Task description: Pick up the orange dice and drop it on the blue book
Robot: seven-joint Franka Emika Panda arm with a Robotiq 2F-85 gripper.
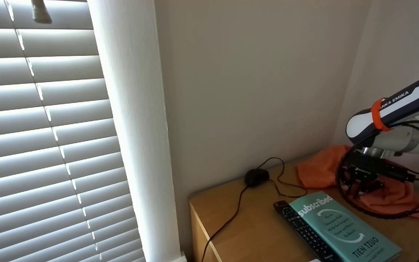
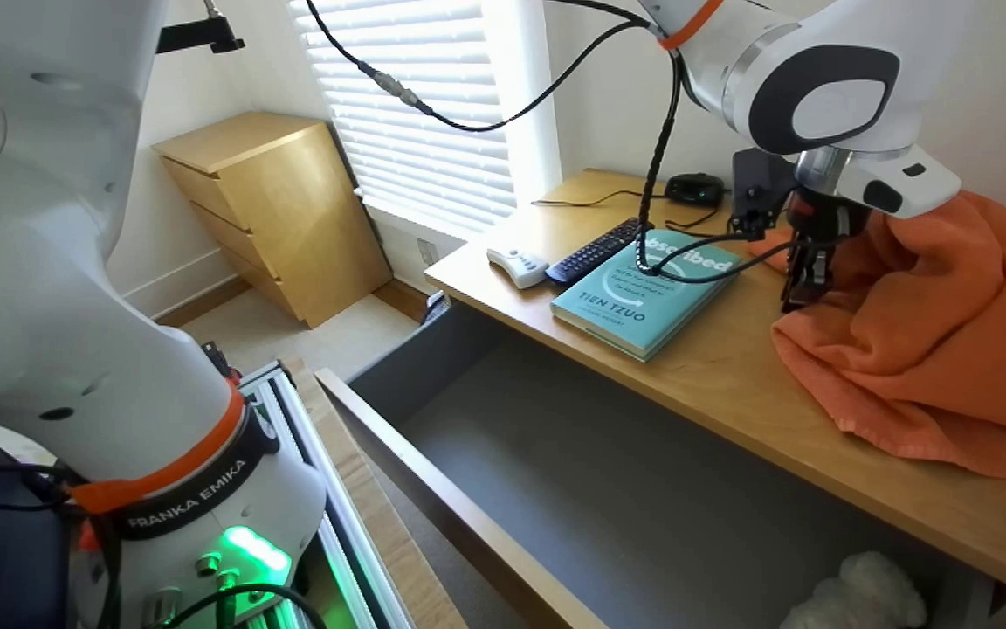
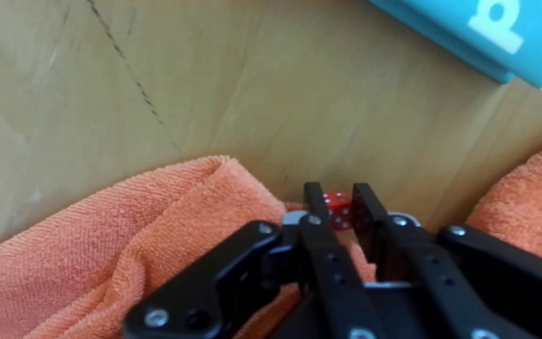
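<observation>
Narrow on the gripper (image 3: 338, 205), a black finger pressed to either side, and it has the red die (image 3: 339, 212) snug between the tips, white pips showing on two faces! Whether the die clears the surface underneath, I cannot tell.

Right around it, the orange cloth (image 3: 195, 212), rumpled and folded, showing on both sides of the gripper in the wrist view, with the pale wooden tabletop (image 3: 252, 103) just past the tips. In both exterior views the gripper points down over by the cloth, beside the blue book (image 2: 599, 301) and apart from it; above, the white arm (image 2: 922, 52) reaches in.

And there lies that book, flat, cover up, "Tien Tzuo" easy to read, the die off near its title end! Along one long side runs a black remote (image 2: 595, 251), and next to that a white handheld device (image 2: 518, 266). Farther back, a small black box (image 1: 256, 177) with a thin cable, near the wall (image 1: 253, 91).

Below the tabletop, a drawer (image 2: 608, 463) stands pulled out, something white and fluffy (image 2: 861, 594) inside. Farther out, daylit blinds (image 1: 20, 163) and another wooden chest (image 2: 320, 227)!
</observation>
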